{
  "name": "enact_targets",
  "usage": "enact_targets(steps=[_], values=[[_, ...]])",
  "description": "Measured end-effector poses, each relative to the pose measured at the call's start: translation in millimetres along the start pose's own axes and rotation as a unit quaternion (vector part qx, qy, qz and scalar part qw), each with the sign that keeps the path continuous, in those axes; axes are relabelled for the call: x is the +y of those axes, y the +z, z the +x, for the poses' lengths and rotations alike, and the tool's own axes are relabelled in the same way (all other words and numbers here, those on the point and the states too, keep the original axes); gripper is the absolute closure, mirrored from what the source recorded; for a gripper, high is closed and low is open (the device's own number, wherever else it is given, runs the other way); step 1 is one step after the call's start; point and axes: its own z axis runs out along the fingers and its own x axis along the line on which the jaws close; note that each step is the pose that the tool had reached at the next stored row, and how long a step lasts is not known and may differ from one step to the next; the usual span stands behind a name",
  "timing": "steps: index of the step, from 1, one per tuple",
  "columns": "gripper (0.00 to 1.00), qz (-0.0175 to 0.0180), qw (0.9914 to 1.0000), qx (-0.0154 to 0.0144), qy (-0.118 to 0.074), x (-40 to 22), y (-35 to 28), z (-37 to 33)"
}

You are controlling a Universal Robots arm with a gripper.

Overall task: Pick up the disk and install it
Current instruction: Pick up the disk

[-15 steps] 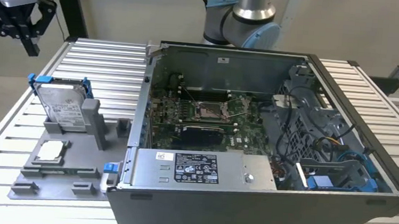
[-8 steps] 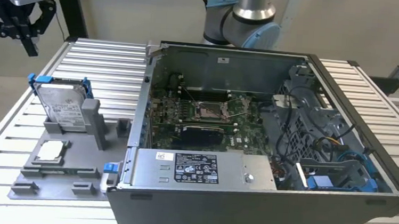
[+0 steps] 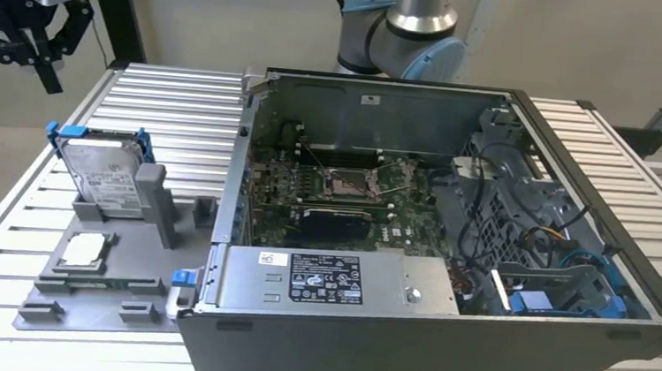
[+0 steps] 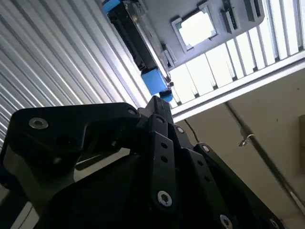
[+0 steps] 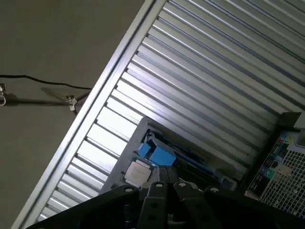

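The disk [image 3: 108, 172] is a silver-grey drive with a white label in a blue carrier. It stands on edge in a grey holder [image 3: 125, 249] on the table, at the exterior view's left. My gripper [image 3: 52, 84] hangs in the air above and a little behind the disk, apart from it. Its black fingers meet at a point, shut on nothing. In the second wrist view the fingertips [image 4: 155, 102] point toward the disk [image 4: 138, 43], seen edge-on with blue end clips. In the first wrist view the disk's blue frame [image 5: 157, 155] lies just past the gripper [image 5: 159, 177].
An open computer case [image 3: 421, 246] fills the table's middle and right, with a motherboard [image 3: 343, 186] and a blue-trimmed drive bay [image 3: 559, 296]. A small silver processor chip [image 3: 86, 249] rests on the grey holder. The table [image 3: 172, 93] is ribbed aluminium.
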Motion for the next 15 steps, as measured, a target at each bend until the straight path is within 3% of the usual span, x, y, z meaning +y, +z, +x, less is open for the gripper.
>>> enact_targets(steps=[4,7,11,15], values=[[1.0,0.0004,0.99934,0.0022,-0.036,-0.1,0.0,0.0],[1.0,0.0006,0.99795,0.0039,-0.064,0.0,0.0,0.0],[1.0,0.0008,0.99494,0.0061,-0.1,0.0,0.0,0.0],[1.0,0.001,0.99068,0.0081,-0.136,0.0,0.0,0.0]])
